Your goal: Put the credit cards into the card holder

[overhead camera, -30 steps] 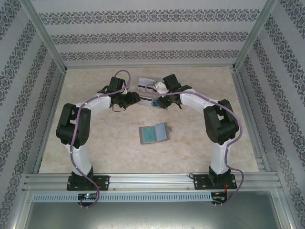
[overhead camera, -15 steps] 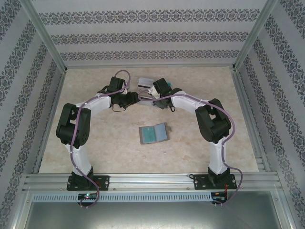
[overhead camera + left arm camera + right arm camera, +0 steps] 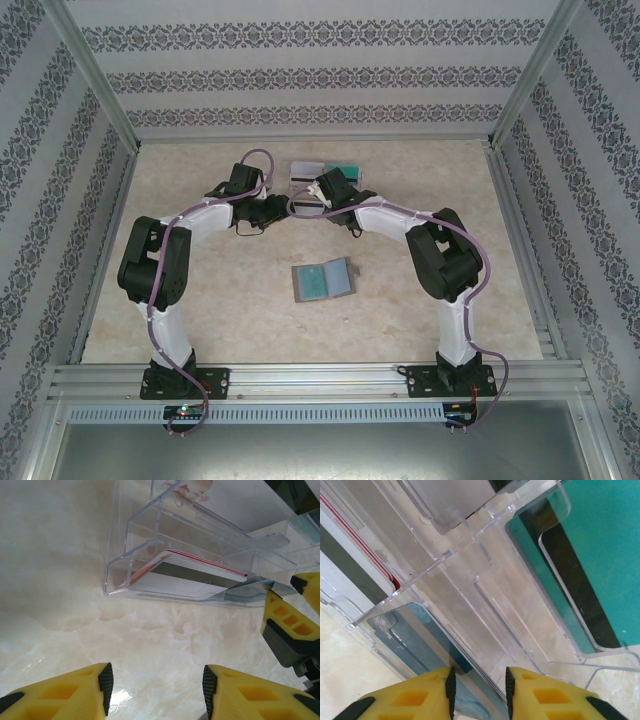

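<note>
**A:** Where is the card holder?

**B:** The card holder lies open and flat in the middle of the pale marbled table, nearer the arm bases and well apart from both grippers. Its inside is teal on the left half and pale blue-grey on the right.

**A:** And the credit cards?

**B:** They stand in a clear plastic rack at the far side of the table. A white-grey card with a dark stripe leans in one compartment, with red-edged cards stacked close behind it. A teal card with a dark stripe sits in another compartment. A blue card sits in the low front one.

**A:** Is any writing legible?

**B:** A card at the back of the rack carries a reddish print, too blurred to read.

**A:** How does the right gripper stand?

**B:** The right gripper is at the rack's front edge, its yellow fingers drawn near each other with a narrow gap. The blue card's edge and a clear wall lie in that gap. Whether the pads press on the card cannot be told.

**A:** And the left gripper?

**B:** The left gripper hovers over the table just in front of the rack. Its jaws are apart, with bare table between them and nothing held. It is near the right gripper, by the compartment of white-grey cards.
</note>
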Controlling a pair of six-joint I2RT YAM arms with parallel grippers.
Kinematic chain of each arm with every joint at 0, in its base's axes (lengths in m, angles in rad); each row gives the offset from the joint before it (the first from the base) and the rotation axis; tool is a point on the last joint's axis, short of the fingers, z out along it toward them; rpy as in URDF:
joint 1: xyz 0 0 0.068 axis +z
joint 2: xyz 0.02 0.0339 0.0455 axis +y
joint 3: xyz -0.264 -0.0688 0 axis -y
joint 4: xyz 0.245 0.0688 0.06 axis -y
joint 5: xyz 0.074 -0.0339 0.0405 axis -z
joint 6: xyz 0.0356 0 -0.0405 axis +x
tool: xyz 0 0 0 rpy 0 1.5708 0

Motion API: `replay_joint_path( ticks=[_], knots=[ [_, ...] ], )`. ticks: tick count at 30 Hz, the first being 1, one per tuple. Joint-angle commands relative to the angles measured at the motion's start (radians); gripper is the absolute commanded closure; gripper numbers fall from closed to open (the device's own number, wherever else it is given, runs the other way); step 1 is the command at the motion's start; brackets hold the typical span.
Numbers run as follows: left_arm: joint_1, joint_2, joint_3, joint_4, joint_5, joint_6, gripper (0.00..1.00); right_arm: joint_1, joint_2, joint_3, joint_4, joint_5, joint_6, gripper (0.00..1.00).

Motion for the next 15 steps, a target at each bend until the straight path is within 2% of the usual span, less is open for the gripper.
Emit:
replay_joint_path(
  ticks=[1,8,10,15],
  knots=[
    [0.003,-0.024,-0.009,0.029,0.011,-0.009,0.47,-0.004,0.004,0.003,0.009,-0.021,0.005,0.69],
    [0.002,-0.028,-0.010,0.012,-0.001,-0.003,0.48,-0.030,-0.014,-0.017,-0.018,-0.122,0.014,0.79],
    [0.002,-0.028,-0.011,0.017,-0.001,-0.006,0.47,-0.039,-0.020,-0.018,-0.024,-0.135,0.020,0.84],
    [0.004,-0.021,-0.007,0.022,0.006,-0.009,0.47,-0.054,-0.024,-0.008,-0.034,-0.160,0.030,0.91]
  ],
)
